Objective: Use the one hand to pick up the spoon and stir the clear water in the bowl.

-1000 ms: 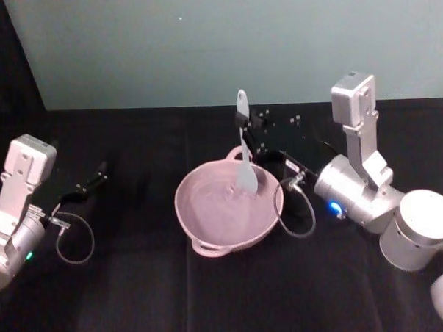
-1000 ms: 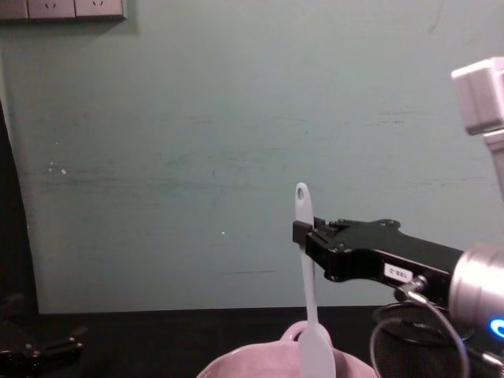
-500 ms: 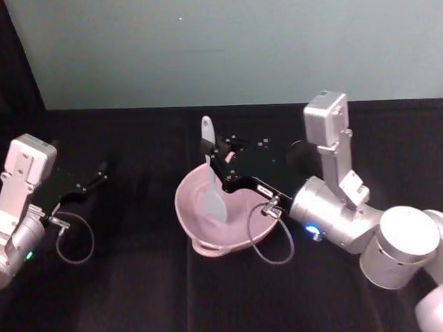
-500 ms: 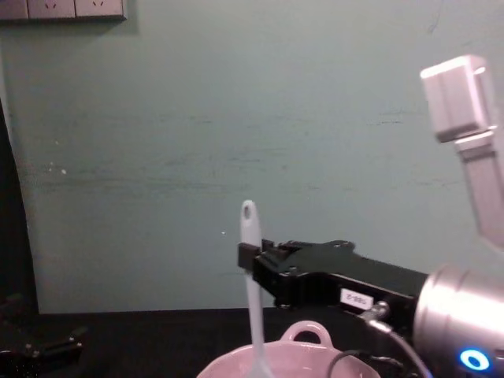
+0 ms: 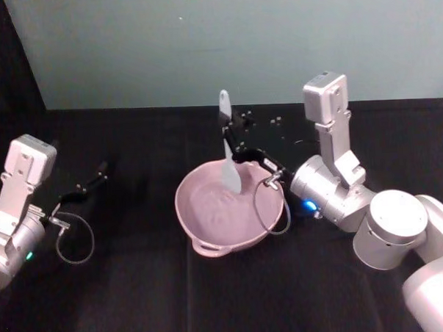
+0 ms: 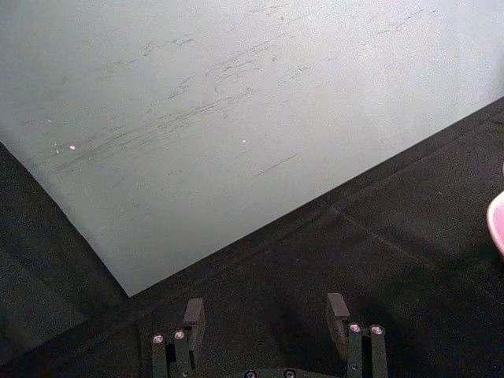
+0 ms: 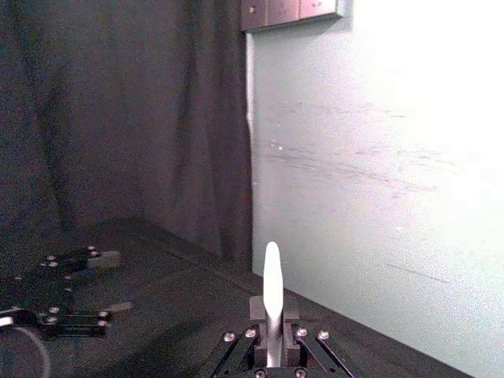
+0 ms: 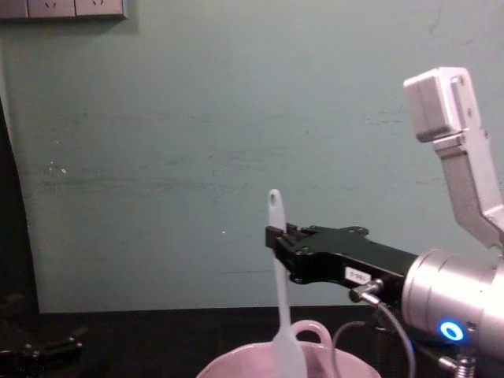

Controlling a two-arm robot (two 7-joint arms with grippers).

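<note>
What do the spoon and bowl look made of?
Spoon, clamped in the right hand: translucent white, smooth, likely plastic or silicone. Bowl: opaque pale pink, matte, perhaps plastic or ceramic; unclear. Left hand open, idle, left of the bowl.

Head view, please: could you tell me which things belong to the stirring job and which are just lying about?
Belong to the job: pink bowl; spoon, upright, blade down inside it; right hand, shut on the spoon's handle.

Just about: left hand, open, parked at the left; wall; black table.
</note>
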